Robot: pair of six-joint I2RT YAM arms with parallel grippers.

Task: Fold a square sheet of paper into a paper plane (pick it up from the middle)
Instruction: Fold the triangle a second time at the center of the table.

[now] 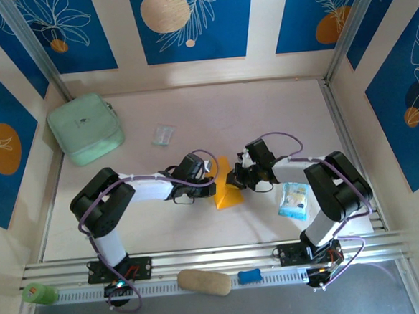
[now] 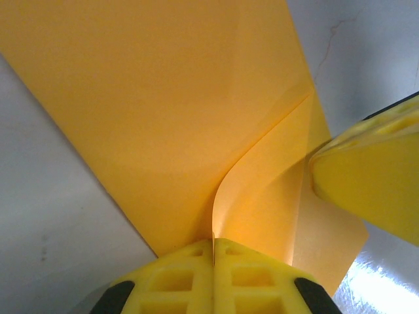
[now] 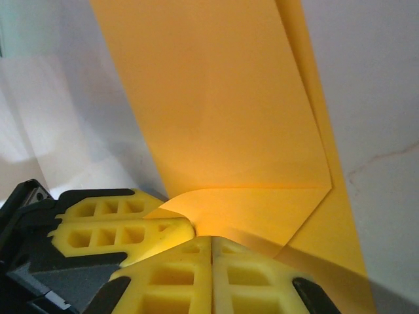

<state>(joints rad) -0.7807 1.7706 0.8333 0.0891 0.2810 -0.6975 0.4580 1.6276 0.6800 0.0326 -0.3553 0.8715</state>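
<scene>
Yellow pads (image 2: 177, 281) of the left end effector (image 2: 213, 261) sit closest to the left wrist lens, pressed flat together with no gap. A curled flap of the square sheet of paper (image 2: 163, 98) runs straight into the seam between them, so this end effector reads as clenched on the paper's near edge.

From above, the sheet lies near the middle of the table (image 1: 164, 232), between the two arms. It is creased into a narrower shape, broad toward the bases and tapering away from them. Part of it rests on the table while the pinched flap lifts clear.

On the right, the right end effector (image 3: 211, 261) is likewise closed. Its pads meet on a folded-over corner of the same sheet, with the left arm's pads just beside them.

The paper looks thin, very light and limp. It probably bends under its own weight and slides easily on the smooth table, so any hold has to be a pinch on an edge or a lifted flap rather than a press from above. It likely keeps every crease it is given, so a stray bend would stay in the plane. With both grips so close on one edge, pulling apart could tear it. A hold near the centre line seems best for keeping the folds symmetrical.
</scene>
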